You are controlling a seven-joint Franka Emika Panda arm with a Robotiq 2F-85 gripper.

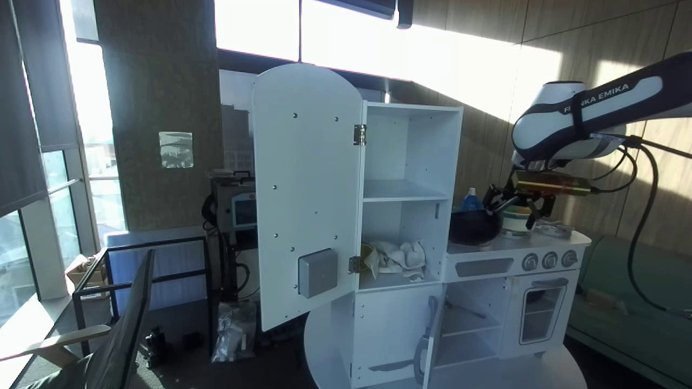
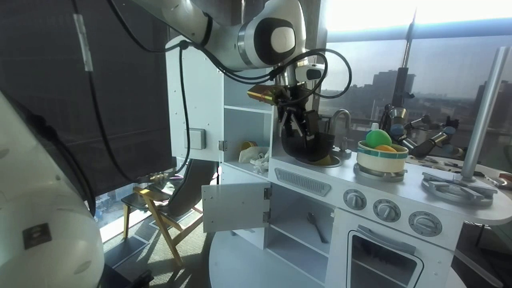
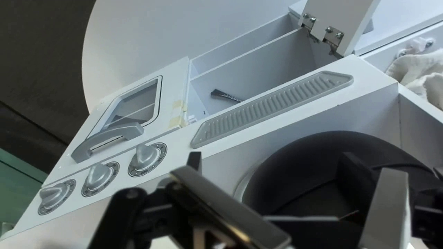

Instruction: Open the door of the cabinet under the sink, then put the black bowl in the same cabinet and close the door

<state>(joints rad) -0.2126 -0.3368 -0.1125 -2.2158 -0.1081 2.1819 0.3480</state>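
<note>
The black bowl (image 2: 295, 147) sits over the sink (image 2: 338, 163), at the end of the tabletop (image 2: 414, 190) that meets the tall shelved section (image 1: 432, 146); whether it touches that wall I cannot tell. A yellowish thing (image 2: 325, 161) shows beneath it in an exterior view and may be propping it, which would explain the slight tilt it seems to have.

The end effector (image 1: 510, 216) is released, jaws spread wide: in the wrist view one finger looks to be outside the bowl and the other over its inside. Having the rim between them suggests a grasp is being set up, since the whole bowl looks too wide to span and its wall is the part to pinch.

Below the tabletop's front edge, the door (image 2: 236, 207) stands swung well out, presumably so the bowl can enter the cabinet (image 2: 286, 220) freely. The bowl being almost above that opening should keep the path short: lift, clear the front edge, lower. A dark spoon-like utensil (image 2: 318, 228) lies on the cabinet's shelf, and the bowl may nudge it going in.
</note>
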